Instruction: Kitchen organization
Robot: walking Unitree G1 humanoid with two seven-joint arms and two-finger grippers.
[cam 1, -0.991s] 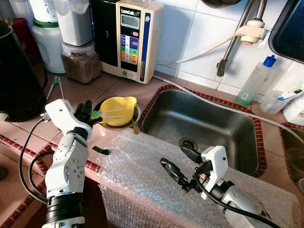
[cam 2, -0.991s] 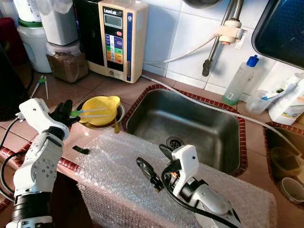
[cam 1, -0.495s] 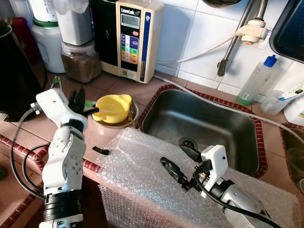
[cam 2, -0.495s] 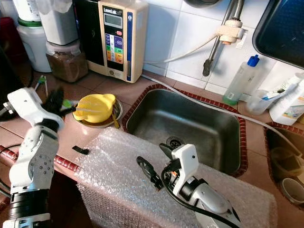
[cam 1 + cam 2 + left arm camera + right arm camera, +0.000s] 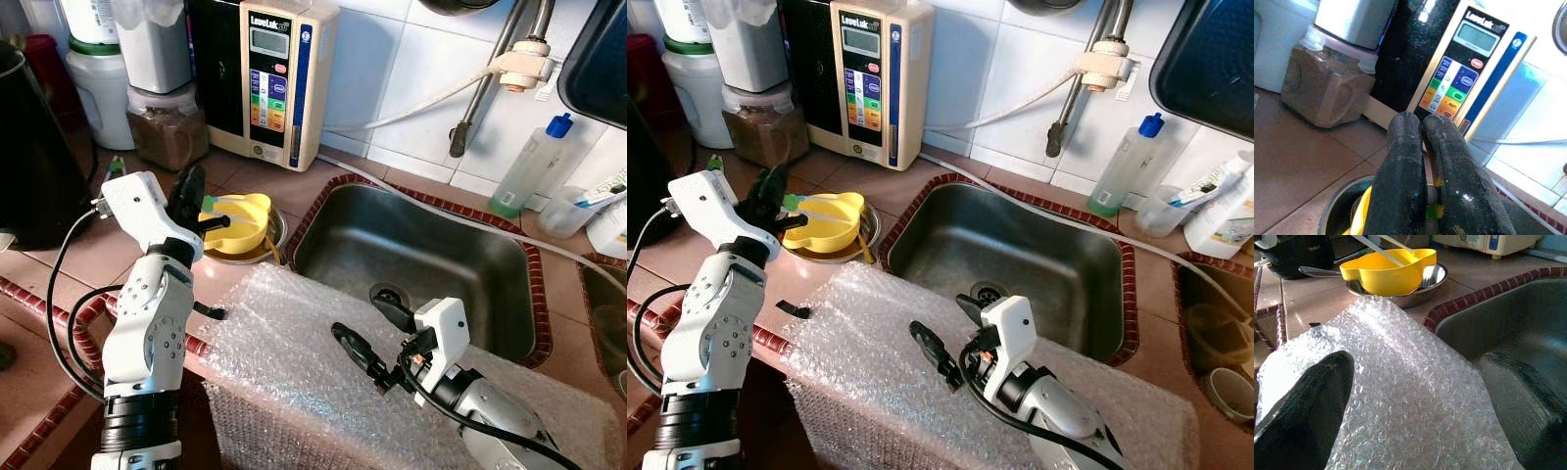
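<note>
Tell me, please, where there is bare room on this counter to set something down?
Free: the tiles between the yellow bowl and the water machine, and the sink basin. Crowded: the jars at the back left and the bottles right of the sink.

The white left arm is raised with its elbow bent, wrist cocked, and the left gripper [image 5: 201, 211] is seen with its two long black fingers [image 5: 1400, 166] pressed together. The silver right arm is held low and forward, and the right gripper [image 5: 374, 331] is spread wide, fingers [image 5: 1303, 401] well apart.
</note>
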